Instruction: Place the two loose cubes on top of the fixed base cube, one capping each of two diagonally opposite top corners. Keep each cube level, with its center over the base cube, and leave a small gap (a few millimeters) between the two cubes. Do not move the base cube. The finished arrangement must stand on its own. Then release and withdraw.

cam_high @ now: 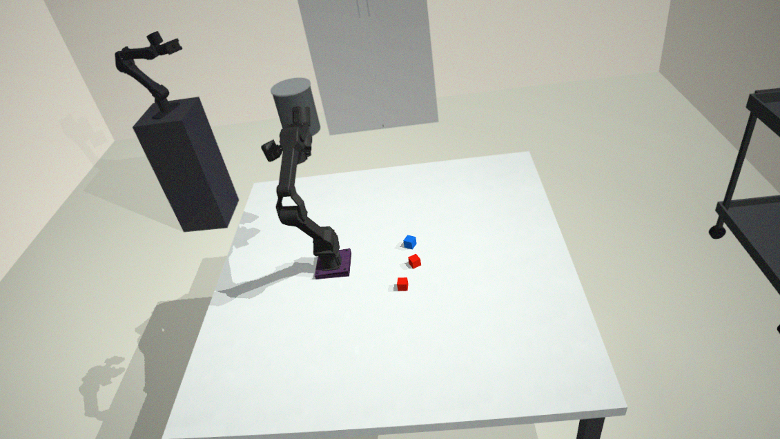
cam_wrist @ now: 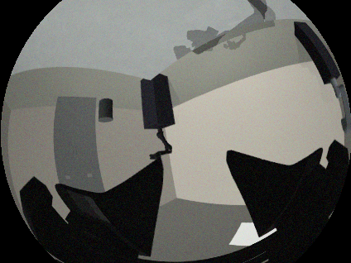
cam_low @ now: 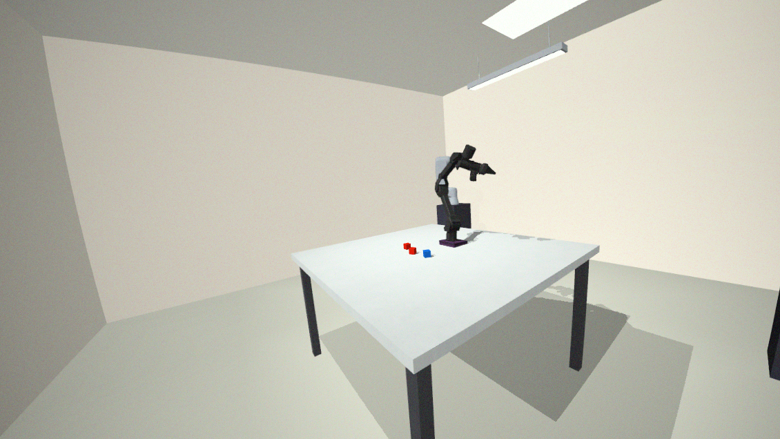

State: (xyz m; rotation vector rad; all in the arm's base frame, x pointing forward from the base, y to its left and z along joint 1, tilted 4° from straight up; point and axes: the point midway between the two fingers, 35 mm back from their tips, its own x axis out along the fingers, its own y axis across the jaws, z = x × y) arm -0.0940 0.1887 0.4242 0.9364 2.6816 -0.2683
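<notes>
since nothing has yet been picked up, the two small red loose cubes (cam_high: 402, 283) (cam_high: 414, 261) are seen resting apart on the white flat counter (cam_high: 436, 354), with the small blue base cube (cam_high: 409, 241) just beyond them, likely fixed as the stacking target. farther back, the black tool (cam_low: 487, 171) is held high above the counter edge, part open and empty, pointed away from the cubes.

The desk (cam_high: 436, 348) top looks smooth and matt white. The red cubes (cam_high: 414, 261) and blue cube (cam_high: 409, 241) look smooth, plain plastic.
</notes>
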